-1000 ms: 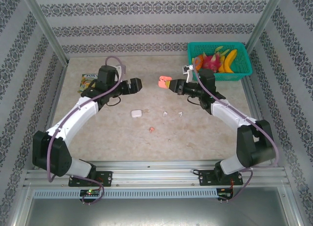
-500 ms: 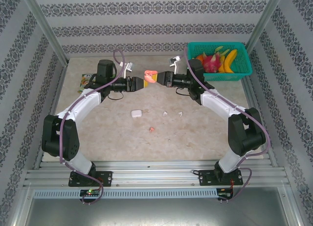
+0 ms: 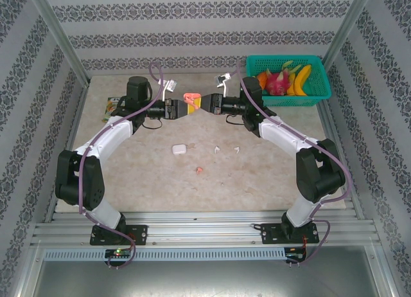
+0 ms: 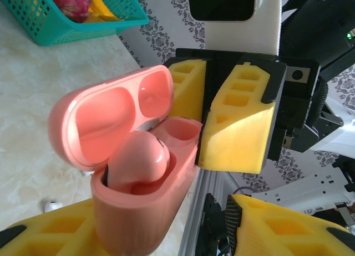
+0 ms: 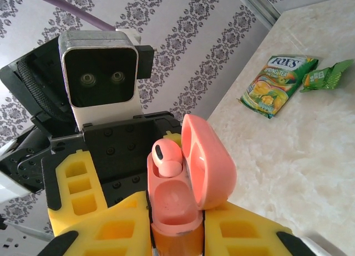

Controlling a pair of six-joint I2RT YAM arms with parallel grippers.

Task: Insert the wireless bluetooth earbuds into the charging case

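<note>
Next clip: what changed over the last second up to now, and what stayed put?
The left gripper swung inward and the right gripper carried the open pink case leftward, so the two now meet at the case. The right gripper kept its hold; the left jaws flank the case, not visibly clamped. The white case, the loose earbuds and the basket stayed put.
</note>
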